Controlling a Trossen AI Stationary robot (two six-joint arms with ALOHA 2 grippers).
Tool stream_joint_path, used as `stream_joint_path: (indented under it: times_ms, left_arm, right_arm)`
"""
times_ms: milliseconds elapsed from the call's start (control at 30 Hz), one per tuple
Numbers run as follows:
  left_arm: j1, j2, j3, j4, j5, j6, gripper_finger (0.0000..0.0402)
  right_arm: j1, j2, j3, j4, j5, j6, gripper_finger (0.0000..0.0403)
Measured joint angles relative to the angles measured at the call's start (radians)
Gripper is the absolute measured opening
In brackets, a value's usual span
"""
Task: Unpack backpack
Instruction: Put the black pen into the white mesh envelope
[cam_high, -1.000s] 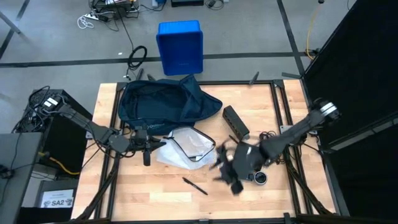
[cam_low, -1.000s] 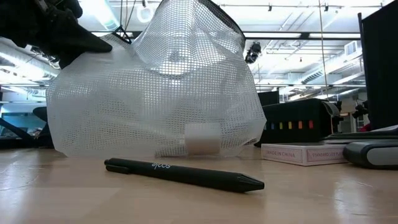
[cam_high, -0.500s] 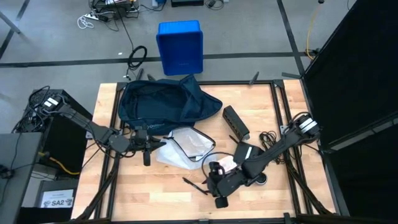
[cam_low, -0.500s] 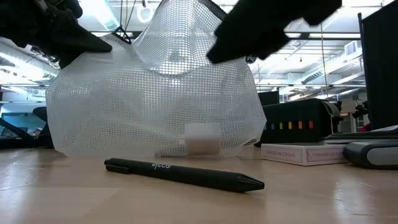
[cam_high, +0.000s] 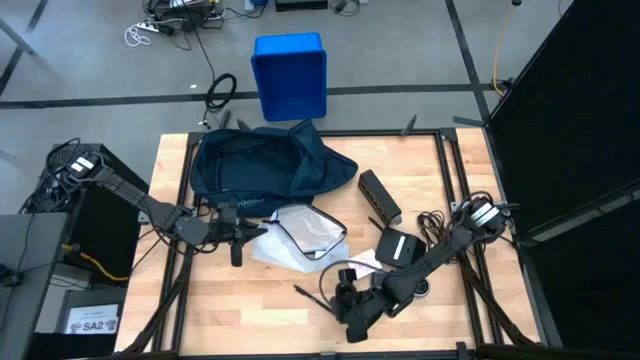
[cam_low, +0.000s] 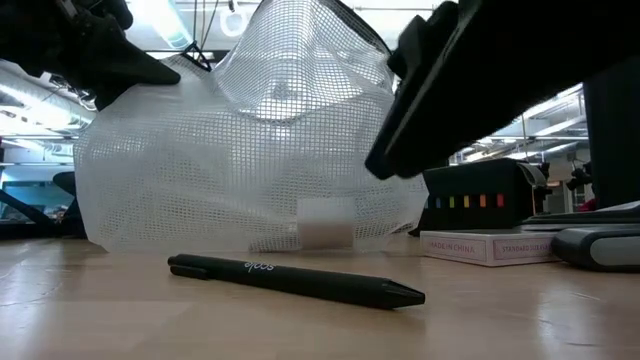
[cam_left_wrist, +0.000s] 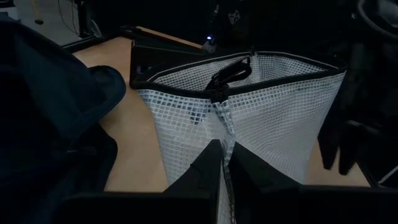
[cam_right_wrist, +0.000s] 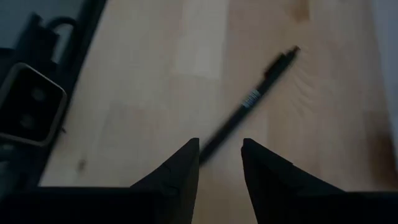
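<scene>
The dark navy backpack lies at the table's far left. In front of it a white mesh pouch rests on its bottom on the wood, with my left gripper shut on it. A black pen lies flat near the front edge. My right gripper hovers open just above the pen's right end. In the right wrist view the pen runs away from the gap between the fingers. The low view shows that gripper well clear above the pen. My left gripper pinches the pouch's mesh wall between its two shut fingers, below the black zipper rim. The fingers come in nearly level from the table's left. The pouch stands upright with its bottom on the table, and the mesh puckers into a fold at the fingertips.
A black case, a flat card box, a coiled cable and a small round object lie right of the pouch. A blue plastic bin stands on the floor beyond the far edge. Bare wood lies along the front left.
My right gripper has come down and moved toward the table's near left, from beside the card box to just above the pen, rolling as it went. The pen, the pouch and my left gripper have stayed put.
</scene>
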Motion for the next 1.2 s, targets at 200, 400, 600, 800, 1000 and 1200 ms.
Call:
stream_joint_path:
  times_ms: [200,400,600,800,1000,1200]
  left_arm:
    - [0.0,0.0,0.0,0.0,0.0,0.0,0.0]
    - [0.0,0.0,0.0,0.0,0.0,0.0,0.0]
    - [0.0,0.0,0.0,0.0,0.0,0.0,0.0]
    - [0.0,0.006,0.0,0.016,0.0,0.0,0.0]
    - [0.0,0.006,0.0,0.026,0.0,0.0,0.0]
    - [0.0,0.006,0.0,0.027,0.0,0.0,0.0]
  right_arm:
    - [-0.007,0.056,0.046,-0.011,-0.001,0.096,0.0112]
    - [-0.04,0.053,0.036,0.021,-0.004,0.191,0.0148]
    - [-0.039,0.106,0.038,0.082,-0.008,0.157,0.0176]
    - [-0.044,0.169,0.045,0.091,-0.017,0.235,0.0166]
    - [-0.046,0.176,0.047,0.047,-0.036,0.255,0.0075]
    - [-0.046,0.176,0.045,0.052,-0.065,0.221,0.0014]
